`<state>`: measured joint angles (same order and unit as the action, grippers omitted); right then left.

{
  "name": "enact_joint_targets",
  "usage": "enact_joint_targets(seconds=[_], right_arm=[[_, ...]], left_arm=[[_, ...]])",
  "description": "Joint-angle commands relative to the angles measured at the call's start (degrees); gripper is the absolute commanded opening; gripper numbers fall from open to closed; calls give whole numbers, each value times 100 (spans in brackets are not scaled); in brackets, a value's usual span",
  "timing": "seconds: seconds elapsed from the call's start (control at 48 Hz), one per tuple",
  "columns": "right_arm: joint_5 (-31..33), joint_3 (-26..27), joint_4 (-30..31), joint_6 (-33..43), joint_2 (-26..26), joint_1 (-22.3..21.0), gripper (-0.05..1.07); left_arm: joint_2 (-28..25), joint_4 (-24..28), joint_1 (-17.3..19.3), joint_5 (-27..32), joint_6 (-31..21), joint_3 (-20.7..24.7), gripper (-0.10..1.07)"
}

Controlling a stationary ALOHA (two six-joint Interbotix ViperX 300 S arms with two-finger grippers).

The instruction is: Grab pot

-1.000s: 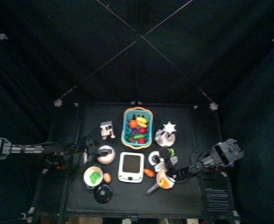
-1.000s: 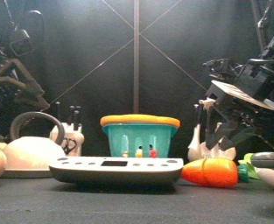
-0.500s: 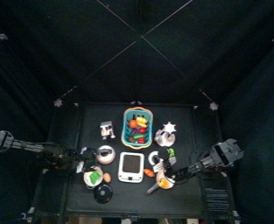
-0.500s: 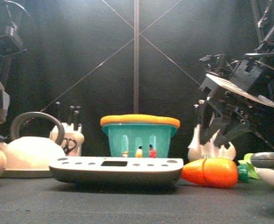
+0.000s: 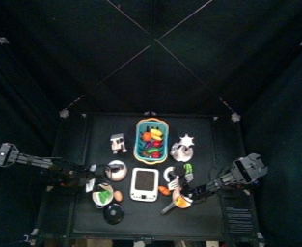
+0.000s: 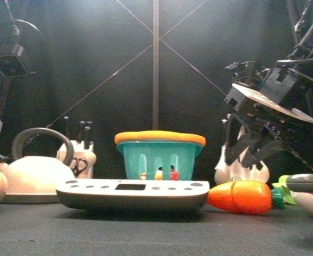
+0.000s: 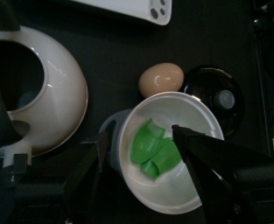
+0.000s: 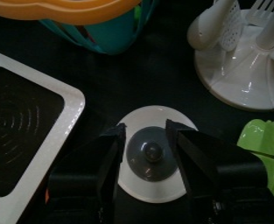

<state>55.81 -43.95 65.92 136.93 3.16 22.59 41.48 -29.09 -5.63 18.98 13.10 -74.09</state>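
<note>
Left arm swinging in over the bowl, beside the pot

Since a second ago the left gripper (image 7: 137,149) has been moving toward the table's front-left; it is now hanging spread wide over the one white bowl of green pieces (image 7: 192,109). The single small round shiny white pot (image 7: 63,87), dark inside, is sitting just beside that bowl, untouched, near one tan egg (image 7: 161,79) and one round black item (image 7: 215,87). The right gripper (image 8: 147,131) is perhaps idling; its grip I cannot tell.
</note>
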Motion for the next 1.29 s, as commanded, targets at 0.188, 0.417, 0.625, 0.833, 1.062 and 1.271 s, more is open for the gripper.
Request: enact_joint_targets(seconds=[0.188, 0.417, 0.625, 0.833, 1.062, 1.271], right_arm=[[9, 70, 26, -9, -79, -18, 79], [9, 62, 26, -9, -53, -18, 79], [9, 70, 26, -9, -44, -18, 79], [18, 62, 53, -9, -53, -18, 79], [18, 62, 44, -9, -44, 0, 79], [9, 62, 105, -9, -44, -18, 79]], left_arm=[[-422, 44, 220, 0, -62, 185, 94], [-422, 88, 264, 44, -70, 193, 94], [-123, 114, 281, 554, -97, 360, 94], [97, 316, 387, 580, -202, 413, 94], [97, 624, 650, 738, -712, 396, 94], [-44, 914, 650, 817, -1169, 369, 94]])
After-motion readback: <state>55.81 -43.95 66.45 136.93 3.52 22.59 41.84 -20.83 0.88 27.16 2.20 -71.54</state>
